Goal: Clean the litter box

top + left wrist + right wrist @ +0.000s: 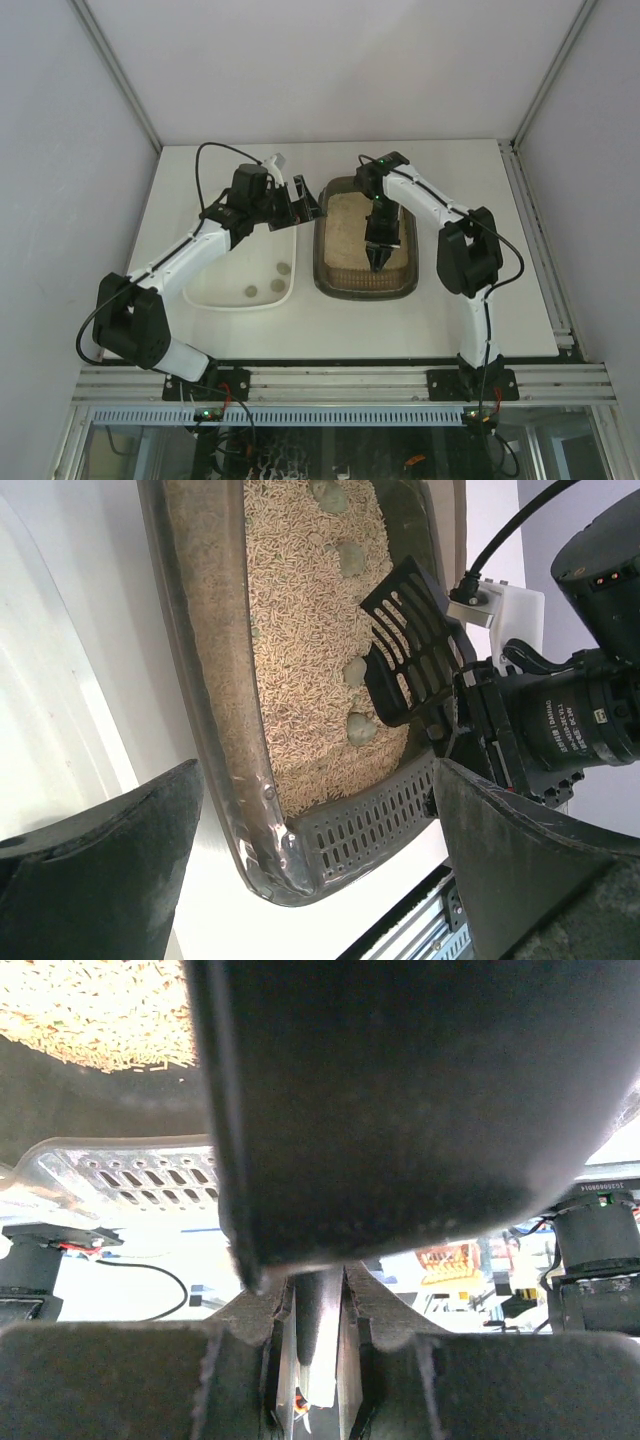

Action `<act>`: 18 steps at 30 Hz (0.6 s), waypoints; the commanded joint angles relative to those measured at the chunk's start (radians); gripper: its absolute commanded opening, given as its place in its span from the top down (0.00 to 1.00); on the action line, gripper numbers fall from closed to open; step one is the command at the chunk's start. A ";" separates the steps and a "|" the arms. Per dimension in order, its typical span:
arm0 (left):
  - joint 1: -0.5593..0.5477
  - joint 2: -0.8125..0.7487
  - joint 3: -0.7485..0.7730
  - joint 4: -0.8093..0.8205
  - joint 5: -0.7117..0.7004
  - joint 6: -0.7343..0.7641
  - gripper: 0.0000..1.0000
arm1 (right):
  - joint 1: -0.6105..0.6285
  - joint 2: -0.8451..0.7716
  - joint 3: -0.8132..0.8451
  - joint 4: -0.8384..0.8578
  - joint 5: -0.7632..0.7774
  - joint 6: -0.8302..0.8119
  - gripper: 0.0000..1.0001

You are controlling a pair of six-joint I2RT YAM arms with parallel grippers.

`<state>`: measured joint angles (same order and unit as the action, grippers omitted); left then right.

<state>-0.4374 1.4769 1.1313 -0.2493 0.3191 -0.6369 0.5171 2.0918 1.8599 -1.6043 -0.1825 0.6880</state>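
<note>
Your right gripper (pixel 379 240), clamped on the slotted scoop (pixel 408 640), hangs at six o'clock in the litter box (pixel 365 292). Next, dig under the seemingly adjacent clump (pixel 361 728). Left gripper (pixel 303 200) gapes.

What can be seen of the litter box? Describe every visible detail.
The litter box is a dark brown-grey, rounded-rectangular plastic tray with a thick glossy rim. It holds beige litter with several grey-green clumps, and a slotted grille spans its near end. It sits flat on the table, just right of the white tray. The right gripper holds a black scoop tilted over the litter; contact is unclear.
</note>
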 commanded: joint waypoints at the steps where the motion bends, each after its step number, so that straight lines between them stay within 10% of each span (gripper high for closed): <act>1: 0.003 -0.043 -0.008 -0.002 -0.012 0.040 0.00 | -0.012 0.016 0.035 0.016 -0.045 -0.037 1.00; 18: 0.012 -0.079 -0.024 -0.034 -0.066 0.099 0.00 | -0.058 -0.087 -0.161 0.007 -0.067 -0.091 1.00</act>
<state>-0.4297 1.4414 1.1313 -0.2829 0.2687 -0.5720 0.4717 2.0464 1.7336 -1.5635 -0.1860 0.6174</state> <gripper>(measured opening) 0.998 0.131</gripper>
